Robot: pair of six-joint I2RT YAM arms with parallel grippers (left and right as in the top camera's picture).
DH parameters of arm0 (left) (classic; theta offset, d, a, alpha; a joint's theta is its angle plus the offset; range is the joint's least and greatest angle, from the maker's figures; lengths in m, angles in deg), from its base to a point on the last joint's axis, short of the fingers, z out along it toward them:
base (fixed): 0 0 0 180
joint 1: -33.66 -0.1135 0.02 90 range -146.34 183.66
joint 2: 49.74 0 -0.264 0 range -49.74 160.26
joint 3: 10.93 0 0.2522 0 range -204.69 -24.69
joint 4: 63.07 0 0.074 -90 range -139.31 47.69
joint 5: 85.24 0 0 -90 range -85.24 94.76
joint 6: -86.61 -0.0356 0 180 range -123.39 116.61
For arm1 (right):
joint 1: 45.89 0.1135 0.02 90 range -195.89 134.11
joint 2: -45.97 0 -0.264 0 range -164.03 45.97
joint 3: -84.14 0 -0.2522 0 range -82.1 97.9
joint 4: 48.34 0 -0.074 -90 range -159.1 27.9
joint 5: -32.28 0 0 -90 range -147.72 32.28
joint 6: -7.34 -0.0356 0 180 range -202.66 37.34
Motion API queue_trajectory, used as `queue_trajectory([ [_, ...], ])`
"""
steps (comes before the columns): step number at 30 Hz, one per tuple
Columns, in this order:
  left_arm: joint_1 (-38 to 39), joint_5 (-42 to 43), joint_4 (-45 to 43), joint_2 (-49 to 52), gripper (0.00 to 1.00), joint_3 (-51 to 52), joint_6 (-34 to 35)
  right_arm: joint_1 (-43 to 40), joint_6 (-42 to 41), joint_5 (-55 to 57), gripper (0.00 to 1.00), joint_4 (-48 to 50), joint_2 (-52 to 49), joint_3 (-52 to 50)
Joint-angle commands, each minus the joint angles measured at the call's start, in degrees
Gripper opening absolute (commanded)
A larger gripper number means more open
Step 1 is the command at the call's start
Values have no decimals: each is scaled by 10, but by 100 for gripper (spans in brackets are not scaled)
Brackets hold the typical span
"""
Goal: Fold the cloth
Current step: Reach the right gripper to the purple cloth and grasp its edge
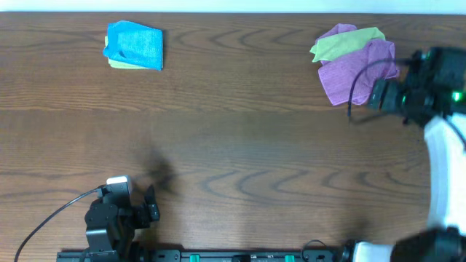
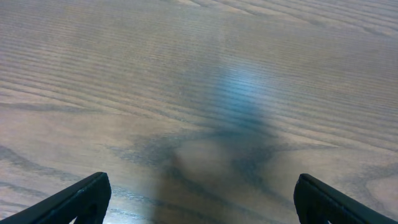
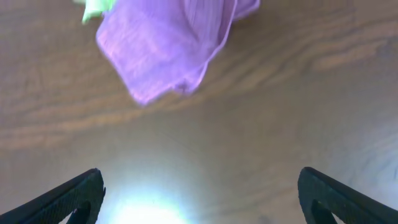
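- Here, the purple cloth (image 1: 357,69) lies rumpled at the far right of the bench (image 1: 240,131), with no clear long axis and one loose corner pointing toward the near edge.
- It is bunched in soft folds, with a green cloth (image 1: 346,42) overlapping its far side.
- The right fingers (image 3: 68,199) are spread wide just short of it; the left fingers (image 2: 74,199) are spread over bare wood.
- The right wrist view cuts off the cloth's top.
- A folded blue cloth (image 1: 135,45) sits far left.

Overhead: fixed high above, facing straight down; far off, takes in the whole surface (image 1: 233,145).
Left wrist: low and close over bare wood, tilted forward; left hand (image 2: 202,202) fingertips in the lower corners.
Right wrist: close, facing down; right hand (image 3: 199,199) framed likewise.
Shared with overhead: purple cloth (image 3: 165,50), seen at top right there.
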Motion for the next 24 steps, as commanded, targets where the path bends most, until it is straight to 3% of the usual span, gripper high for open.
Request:
queue_trajectory([
  [1,3,-12,28,-3,95,13,-6,-16,3,-2,99,12,-59,51],
  [18,3,-12,28,-3,95,13,-7,-35,7,-41,99,244,-256,78],
  [24,3,-12,28,-3,95,13,-6,-34,9,-41,99,259,-275,77],
])
